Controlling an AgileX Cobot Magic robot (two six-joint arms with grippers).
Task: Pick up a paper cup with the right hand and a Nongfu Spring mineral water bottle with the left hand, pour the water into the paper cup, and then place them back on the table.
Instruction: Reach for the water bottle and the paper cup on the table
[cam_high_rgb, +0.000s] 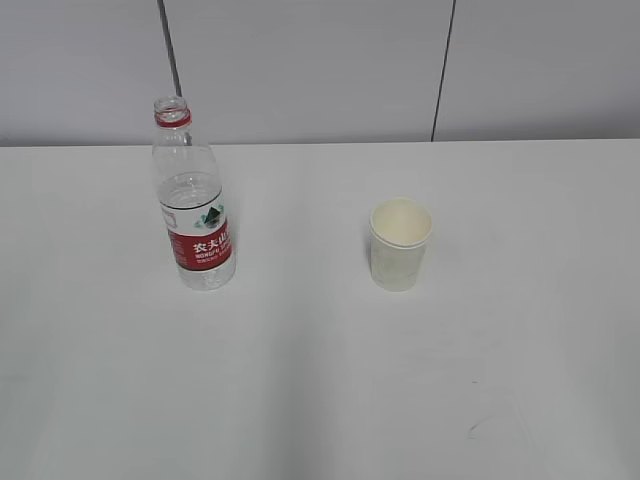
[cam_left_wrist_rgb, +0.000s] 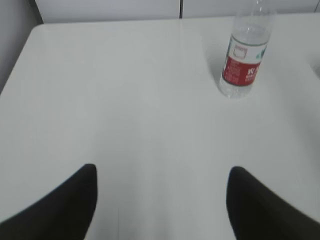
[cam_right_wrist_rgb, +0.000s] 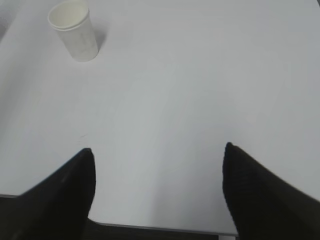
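The Nongfu Spring mineral water bottle (cam_high_rgb: 193, 205) stands upright and uncapped on the white table (cam_high_rgb: 320, 380), left of middle, partly full of clear water. The paper cup (cam_high_rgb: 400, 243) stands upright to its right. Neither arm shows in the exterior view. In the left wrist view my left gripper (cam_left_wrist_rgb: 162, 172) is open and empty over bare table, with the bottle (cam_left_wrist_rgb: 244, 59) far ahead to the right. In the right wrist view my right gripper (cam_right_wrist_rgb: 157, 150) is open and empty above the table's near edge, with the cup (cam_right_wrist_rgb: 74, 30) far ahead to the left.
A pale grey panelled wall (cam_high_rgb: 320, 70) runs behind the table's far edge. The table's near edge (cam_right_wrist_rgb: 160, 227) shows below the right gripper. A few small dark scuffs (cam_high_rgb: 472, 430) mark the tabletop at the front right.
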